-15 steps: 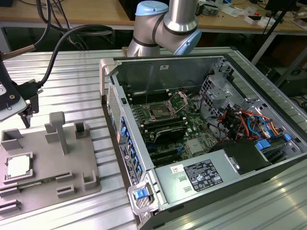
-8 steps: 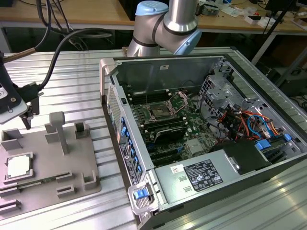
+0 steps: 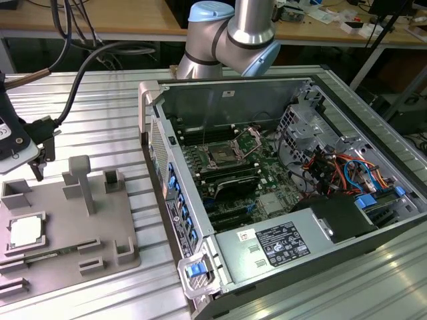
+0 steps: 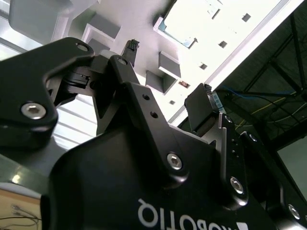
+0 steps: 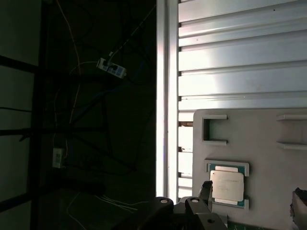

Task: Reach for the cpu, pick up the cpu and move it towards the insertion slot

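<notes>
A grey tray [image 3: 100,220] with raised blocks sat on the slatted metal table [image 3: 100,100], and the cpu [image 3: 27,230] lay flat in a square recess near the tray's edge on the exterior view's left. Beside the tray stood an open computer case [image 3: 220,100]. Its motherboard [image 3: 267,180] carried the insertion slot [image 3: 223,155], a silver frame with a dark centre.

The arm [image 3: 227,33] rose behind the case. The gripper [image 3: 40,160] hung low over the tray's far corner, at the exterior view's left. In the second wrist view the gripper [image 4: 168,72] had its black fingers [image 4: 132,46] spread apart, with nothing between them.

In the first wrist view the cpu [image 5: 228,184] lay in its recess beneath the gripper [image 5: 253,194], just beside one finger, untouched and well apart from the slot.
</notes>
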Available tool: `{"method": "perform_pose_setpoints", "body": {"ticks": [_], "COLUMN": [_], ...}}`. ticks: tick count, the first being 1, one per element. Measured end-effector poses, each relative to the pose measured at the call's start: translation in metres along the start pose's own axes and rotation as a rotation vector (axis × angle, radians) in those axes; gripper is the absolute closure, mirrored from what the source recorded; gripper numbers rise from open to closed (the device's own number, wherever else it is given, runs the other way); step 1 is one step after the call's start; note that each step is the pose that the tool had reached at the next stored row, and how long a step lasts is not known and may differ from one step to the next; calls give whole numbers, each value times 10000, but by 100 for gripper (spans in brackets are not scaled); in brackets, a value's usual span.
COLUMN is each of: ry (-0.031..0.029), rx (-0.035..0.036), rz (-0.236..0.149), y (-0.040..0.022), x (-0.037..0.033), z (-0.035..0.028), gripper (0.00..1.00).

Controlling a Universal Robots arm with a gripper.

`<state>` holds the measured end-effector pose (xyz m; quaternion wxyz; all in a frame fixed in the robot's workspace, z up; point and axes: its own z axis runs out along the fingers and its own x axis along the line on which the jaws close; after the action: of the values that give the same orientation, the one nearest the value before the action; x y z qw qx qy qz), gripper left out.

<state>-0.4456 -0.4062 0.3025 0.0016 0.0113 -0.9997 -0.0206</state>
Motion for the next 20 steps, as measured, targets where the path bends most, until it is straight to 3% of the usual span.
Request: {"method": "perform_pose_setpoints", "body": {"ticks": [20], "ry": [11], "rx": [0], "rz": [1], "y": [-7], "x": [5], "z": [36], "gripper": [33]}}
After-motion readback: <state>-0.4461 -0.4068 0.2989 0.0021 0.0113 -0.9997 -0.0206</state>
